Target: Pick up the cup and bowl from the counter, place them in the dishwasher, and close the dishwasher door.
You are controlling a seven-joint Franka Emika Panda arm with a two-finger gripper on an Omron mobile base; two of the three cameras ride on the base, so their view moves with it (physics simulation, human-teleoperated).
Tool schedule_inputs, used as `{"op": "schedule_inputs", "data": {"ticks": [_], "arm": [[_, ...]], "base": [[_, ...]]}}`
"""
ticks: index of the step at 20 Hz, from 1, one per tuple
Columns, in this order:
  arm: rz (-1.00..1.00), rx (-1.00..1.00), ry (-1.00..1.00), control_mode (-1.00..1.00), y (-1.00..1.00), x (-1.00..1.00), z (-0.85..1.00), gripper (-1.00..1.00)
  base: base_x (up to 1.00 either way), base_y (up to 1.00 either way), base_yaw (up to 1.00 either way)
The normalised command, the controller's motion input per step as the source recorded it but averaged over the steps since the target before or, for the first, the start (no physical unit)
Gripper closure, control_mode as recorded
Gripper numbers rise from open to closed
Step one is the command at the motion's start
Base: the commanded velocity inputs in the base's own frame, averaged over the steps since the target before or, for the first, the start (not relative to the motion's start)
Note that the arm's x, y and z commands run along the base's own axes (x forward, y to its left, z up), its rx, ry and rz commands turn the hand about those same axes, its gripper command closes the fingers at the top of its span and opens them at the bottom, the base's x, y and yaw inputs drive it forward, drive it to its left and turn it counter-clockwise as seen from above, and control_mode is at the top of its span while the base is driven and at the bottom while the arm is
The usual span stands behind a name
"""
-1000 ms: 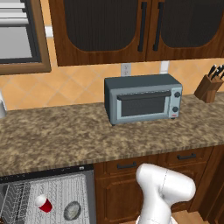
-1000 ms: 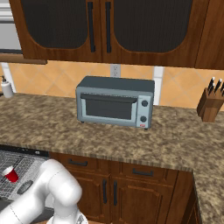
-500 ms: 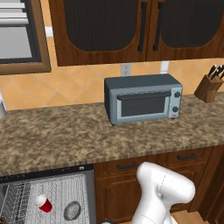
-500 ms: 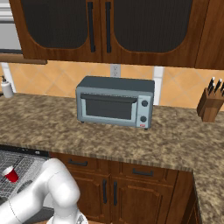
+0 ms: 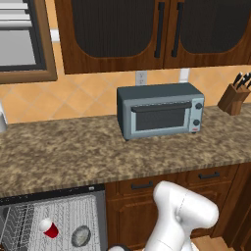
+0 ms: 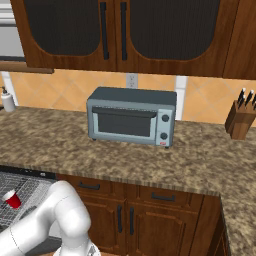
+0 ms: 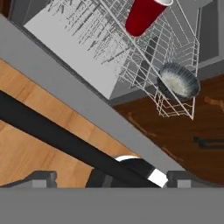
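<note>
Little has shifted over the last second: the cup and bowl still lie in the dishwasher, lower left (both loaded). Our claw hangs released and empty by the door handle; we judge only closing remains.

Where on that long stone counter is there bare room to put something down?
The counter is bare from the toaster oven leftward to the pale bottle at the far end, and along the front edge. It is tighter between the toaster oven and the knife block.
</note>
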Motion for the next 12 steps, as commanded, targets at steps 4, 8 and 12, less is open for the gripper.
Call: {"op": "schedule_inputs", "data": {"ticks": [4,8,12], "arm": [[0.19,-0.14,0.01,-1.0,-0.18,0.11,-0.61,-1.0],[0.24,-0.14,0.0,-1.0,0.0,0.34,-1.0,-1.0],[0.29,-0.11,-0.02,-1.0,0.0,0.6,-1.0,-1.0]], "base": [[0.0,0.0,0.0],[0.0,0.0,0.0],[0.0,0.0,0.0]]}}
